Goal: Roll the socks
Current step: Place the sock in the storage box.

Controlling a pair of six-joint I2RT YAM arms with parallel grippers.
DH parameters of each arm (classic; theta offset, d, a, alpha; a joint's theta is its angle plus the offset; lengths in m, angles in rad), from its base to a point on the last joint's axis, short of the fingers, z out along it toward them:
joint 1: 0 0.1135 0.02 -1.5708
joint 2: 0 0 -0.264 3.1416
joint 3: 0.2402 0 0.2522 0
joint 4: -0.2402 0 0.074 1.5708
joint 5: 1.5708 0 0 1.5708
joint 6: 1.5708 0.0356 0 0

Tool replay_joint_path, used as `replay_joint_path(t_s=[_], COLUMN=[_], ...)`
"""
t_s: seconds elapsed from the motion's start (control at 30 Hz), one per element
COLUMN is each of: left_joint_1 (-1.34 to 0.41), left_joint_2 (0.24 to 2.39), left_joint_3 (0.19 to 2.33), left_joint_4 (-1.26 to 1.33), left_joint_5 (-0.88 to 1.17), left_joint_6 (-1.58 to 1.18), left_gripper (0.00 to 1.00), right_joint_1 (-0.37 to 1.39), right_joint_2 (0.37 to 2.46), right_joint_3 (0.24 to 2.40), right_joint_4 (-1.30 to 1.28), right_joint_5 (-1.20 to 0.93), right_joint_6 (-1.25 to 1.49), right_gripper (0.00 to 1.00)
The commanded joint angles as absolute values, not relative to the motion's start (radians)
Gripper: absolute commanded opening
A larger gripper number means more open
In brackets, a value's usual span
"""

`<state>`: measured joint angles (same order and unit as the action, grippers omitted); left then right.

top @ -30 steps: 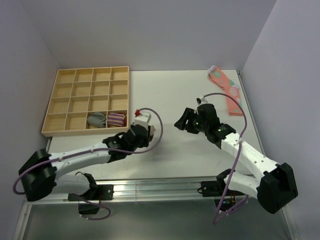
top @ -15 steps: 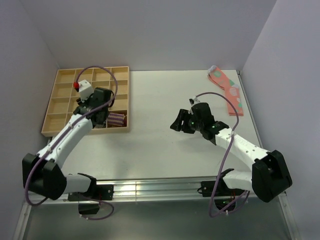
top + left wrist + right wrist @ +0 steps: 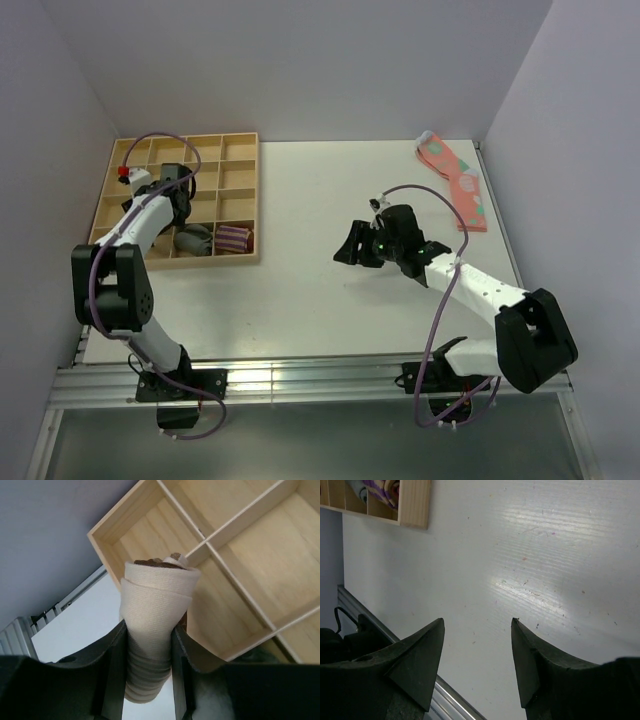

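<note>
The beige socks (image 3: 152, 625) are rolled into one tight bundle with a bit of dark brown showing at its top end. My left gripper (image 3: 148, 672) is shut on the roll, a finger on each side, and holds it over a corner compartment of the wooden tray (image 3: 115, 540). In the top view the left gripper (image 3: 172, 200) is over the tray's left columns and the roll is hidden by the wrist. My right gripper (image 3: 350, 248) is open and empty above the bare table, its fingertips (image 3: 436, 625) spread wide.
The wooden compartment tray (image 3: 240, 145) sits at the back left. A grey rolled sock (image 3: 193, 238) and a purple-striped roll (image 3: 233, 238) fill two front compartments. Pink socks with green spots (image 3: 455, 180) lie at the back right by the wall.
My left arm has swung from the table's middle out to the tray's left side, carrying the sock roll. My right gripper has drifted slightly left and stays open.
</note>
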<state>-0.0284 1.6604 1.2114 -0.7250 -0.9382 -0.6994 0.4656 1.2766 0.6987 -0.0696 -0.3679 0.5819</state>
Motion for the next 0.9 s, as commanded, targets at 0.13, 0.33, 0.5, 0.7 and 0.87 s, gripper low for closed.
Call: replay_joint_path(t_s=[0.13,0.33,0.5,0.7,0.87], left_joint_1=[-0.003,0.024,0.029,0.035,0.037], left_joint_2=[1.824,1.905,1.968,2.008,1.999], left_joint_3=[1.298,1.307,1.316,1.310,1.276], left_joint_4=[-0.677,-0.644,-0.617,-0.577,-0.551], left_joint_5=[-0.900,-0.862,-0.813,-0.720,-0.692], left_joint_6=[-0.657,-0.664,-0.663,-0.655,-0.641], left_gripper=[0.00,0.00,0.00,0.00,0.01], right_joint_1=[0.460,0.460,0.460,0.460,0.460], right_joint_2=[1.292,1.305,1.308,1.308,1.307], right_joint_3=[0.698,0.695,0.692,0.689,0.690], right_joint_4=[-0.035,-0.032,-0.032,-0.032,-0.035], right_joint_5=[-0.397,-0.402,-0.400,-0.391,-0.385], right_joint_6=[0.555,0.552,0.549,0.545,0.540], right_gripper=[0.63,0.63,0.63,0.63,0.63])
